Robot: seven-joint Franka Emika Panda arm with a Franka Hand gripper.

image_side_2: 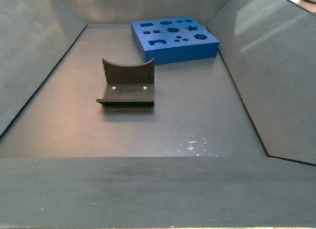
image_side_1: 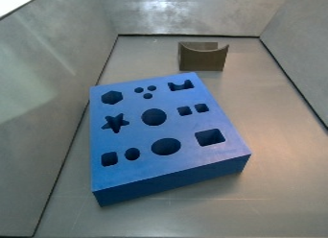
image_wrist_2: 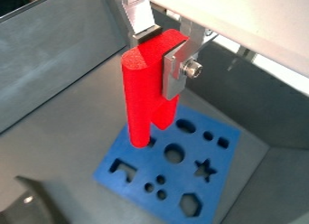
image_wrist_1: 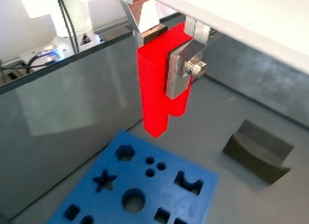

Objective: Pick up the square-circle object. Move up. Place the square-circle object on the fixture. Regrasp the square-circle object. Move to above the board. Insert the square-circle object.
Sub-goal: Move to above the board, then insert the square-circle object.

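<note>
In a wrist view, the pincer [image_wrist_1: 173, 58] is seen clamped on the peg [image_wrist_1: 158, 88], which hangs upright between the silver plates, high above the tabletop [image_wrist_1: 72, 128]. The board [image_wrist_1: 139, 184] is seen below the peg's lower end, and the fixture [image_wrist_1: 257, 151] stands apart from the board, at about 3 o'clock of it.

In a wrist view, the pincer [image_wrist_2: 161, 54] is again seen closed on the peg [image_wrist_2: 147, 92], whose tip is seen against the upper left part of the board [image_wrist_2: 176, 166]. Whether the tip is lined up with any one hole cannot be told.

In a side view, only the board [image_side_1: 160, 132] and, at 12 o'clock of it and well apart, the fixture [image_side_1: 202, 55] are shown; neither arm nor peg is in view.

In a side view, the fixture [image_side_2: 125, 85] is shown with nothing in its notch, and the board [image_side_2: 176, 39] lies at 1 o'clock of it with its holes unfilled.

The task is judged late: the peg is held aloft near the board, so the move above the board seems in hand. Final alignment and insertion are left.
</note>
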